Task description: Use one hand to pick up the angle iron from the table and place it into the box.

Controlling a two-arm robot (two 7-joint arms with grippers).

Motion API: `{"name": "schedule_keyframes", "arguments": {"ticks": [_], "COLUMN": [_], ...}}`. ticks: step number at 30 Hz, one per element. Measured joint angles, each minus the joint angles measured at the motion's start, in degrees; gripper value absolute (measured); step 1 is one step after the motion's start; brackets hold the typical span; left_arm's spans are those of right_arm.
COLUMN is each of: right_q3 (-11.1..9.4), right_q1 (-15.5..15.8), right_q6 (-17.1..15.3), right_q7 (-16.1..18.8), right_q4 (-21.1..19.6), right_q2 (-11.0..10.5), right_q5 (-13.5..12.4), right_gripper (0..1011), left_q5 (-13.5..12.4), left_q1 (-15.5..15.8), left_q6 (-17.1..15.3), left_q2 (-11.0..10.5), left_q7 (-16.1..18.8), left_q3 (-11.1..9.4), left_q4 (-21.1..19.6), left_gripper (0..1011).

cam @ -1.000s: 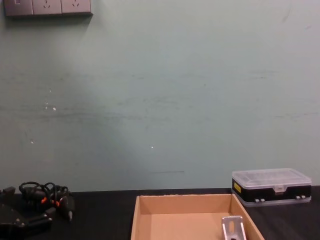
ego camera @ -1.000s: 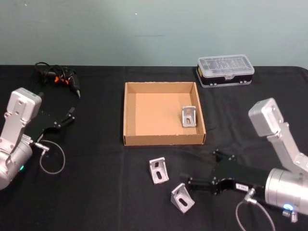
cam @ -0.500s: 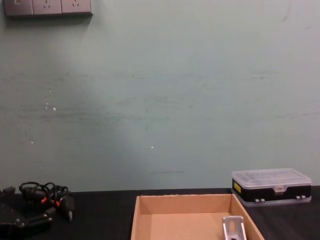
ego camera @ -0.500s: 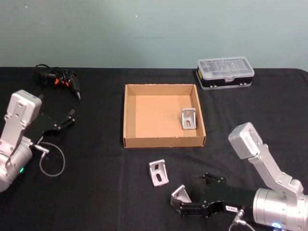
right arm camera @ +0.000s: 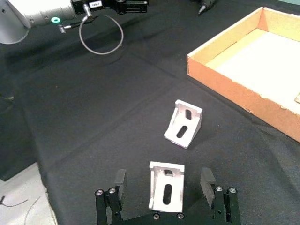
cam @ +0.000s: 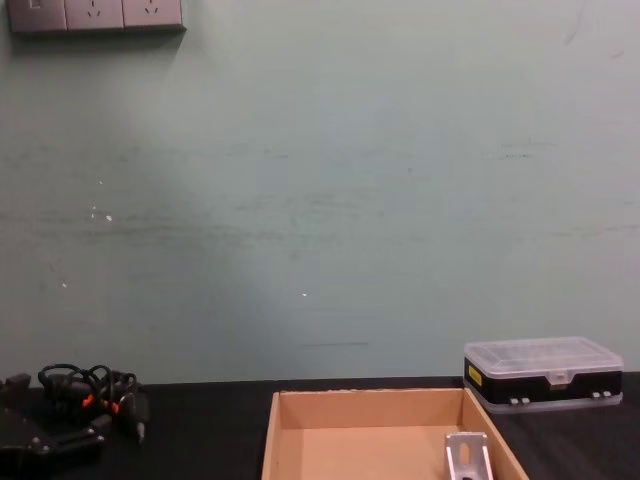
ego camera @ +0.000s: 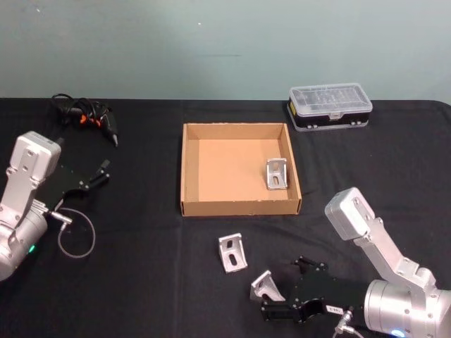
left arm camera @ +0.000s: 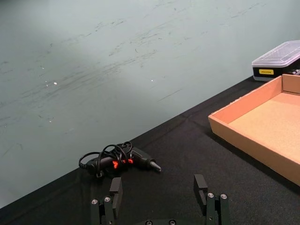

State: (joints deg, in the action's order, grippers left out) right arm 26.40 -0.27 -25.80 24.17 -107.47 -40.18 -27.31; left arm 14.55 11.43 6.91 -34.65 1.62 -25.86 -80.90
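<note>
1. Two angle irons lie on the black tabletop (ego camera: 141,267) on the robot's side of the box. The nearest angle iron (right arm camera: 167,197) stands on one flange, its slotted face turned toward the right wrist.
2. The right pincer (right arm camera: 164,182) is low over the tabletop, spread wide, with one jaw on each side of that bracket. There is a clear gap on both sides, so nothing is gripped yet.
3. The step in hand looks like the end of the reach, with the bracket lined up between the jaws. The next move calls for closing squarely on the bracket's sides without tipping it, then lifting it straight up.
4. Just beyond, the second angle iron (ego camera: 232,251) lies tilted on the tabletop. It is apart from the first and near the box's front wall, so it should not hinder the lift.
5. Farther on is the box (ego camera: 239,206), with a third angle iron (ego camera: 277,173) already against its right wall. The carry must clear the front wall and release over bare cardboard.
6. The left pincer (left arm camera: 158,183) is parked at the left of the tabletop, jaws wide and empty.
7. Farthest back are a cable bundle (ego camera: 84,113) on the left and a clear-lidded case (ego camera: 330,104) on the right.
</note>
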Motion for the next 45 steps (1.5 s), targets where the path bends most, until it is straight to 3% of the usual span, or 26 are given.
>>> {"name": "schedule_keyframes", "arguments": {"ticks": [22,34,42,45], "right_q3": [2.65,2.73,2.57,2.52], "right_q1": [-2.81,-2.91,-2.85,-2.83], "right_q6": [1.40,0.56,0.20,0.16], "right_q7": [-0.42,-0.65,-0.19,0.05], "right_q4": [3.90,4.16,4.44,4.53], "right_q2": [3.13,3.70,4.07,4.08], "right_q5": [3.14,4.72,5.06,5.06], "right_gripper": [1003,1003,853,743], "left_q5": [0.00,0.00,0.00,0.00], "left_q1": [0.00,0.00,0.00,0.00], "left_q6": [0.00,0.00,0.00,0.00], "left_q2": [0.00,0.00,0.00,0.00], "left_q7": [0.00,0.00,0.00,0.00], "left_q3": [0.00,0.00,0.00,0.00], "left_q4": [0.00,0.00,0.00,0.00], "left_gripper": [1000,1000,1000,1000]}}
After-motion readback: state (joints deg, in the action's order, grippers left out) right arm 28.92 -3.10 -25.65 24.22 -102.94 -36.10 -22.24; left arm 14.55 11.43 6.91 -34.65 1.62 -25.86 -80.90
